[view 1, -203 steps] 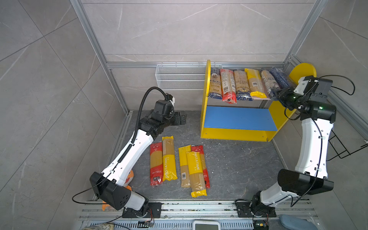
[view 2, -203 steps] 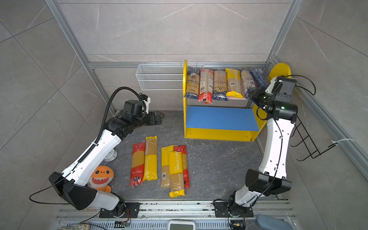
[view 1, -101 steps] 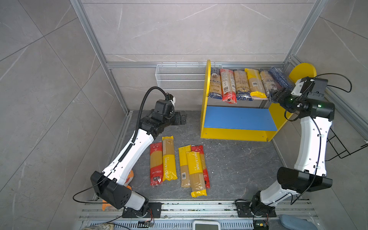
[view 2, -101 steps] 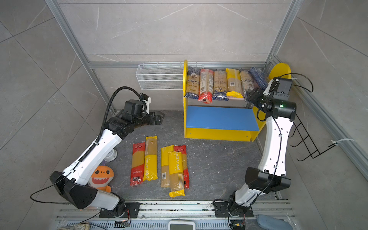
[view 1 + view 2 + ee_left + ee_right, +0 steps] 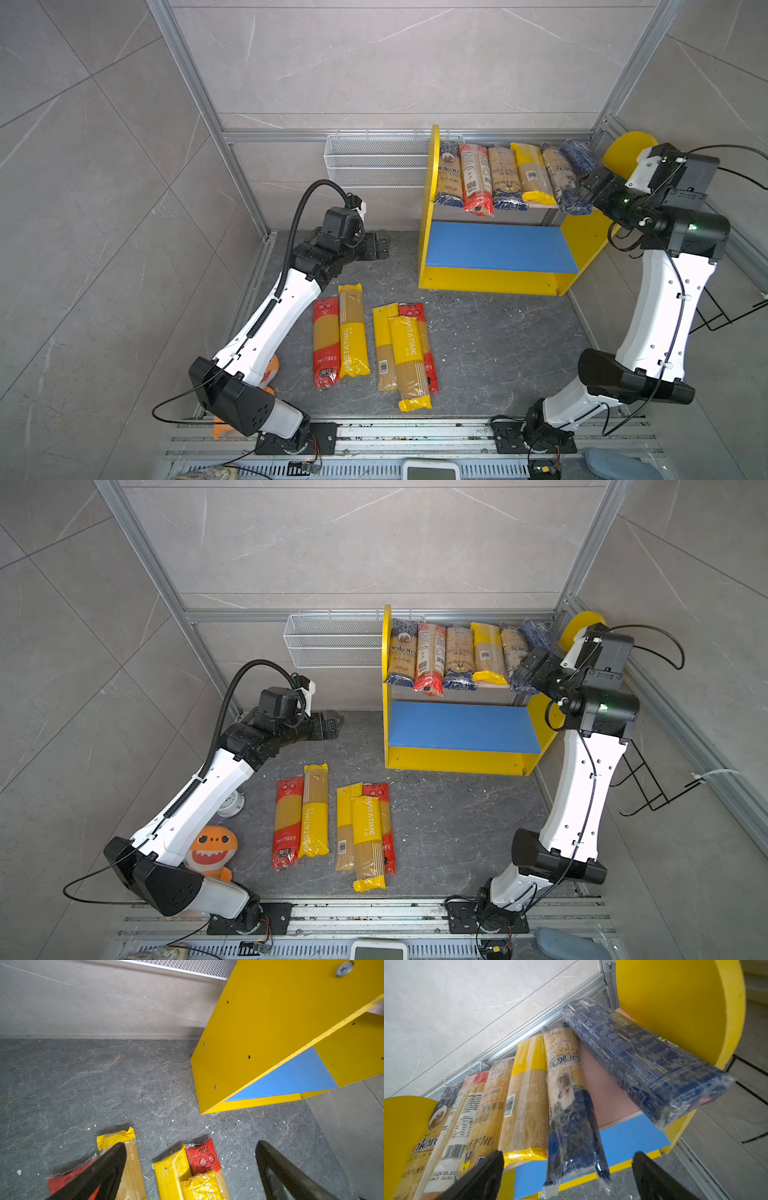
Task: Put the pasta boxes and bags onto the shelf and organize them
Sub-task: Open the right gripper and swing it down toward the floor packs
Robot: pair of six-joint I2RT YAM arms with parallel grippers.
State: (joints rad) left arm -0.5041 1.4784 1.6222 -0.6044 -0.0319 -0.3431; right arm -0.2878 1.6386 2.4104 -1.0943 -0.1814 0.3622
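On the pink upper board of the shelf (image 5: 428, 216), six pasta packs (image 5: 503, 176) are lying, the dark blue pack (image 5: 643, 1057) sitting askew at the right end. The right tool (image 5: 589, 189) is hovering beside it, jaws apart, empty. The left tool (image 5: 379, 249) is hanging, jaws spread, near five loose packs (image 5: 353, 332) on the bench (image 5: 478, 332).

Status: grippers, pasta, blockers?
Left gripper, right gripper open, empty. Six packs on upper board, dark blue box skewed. Five packs on tabletop. Nothing blocking.
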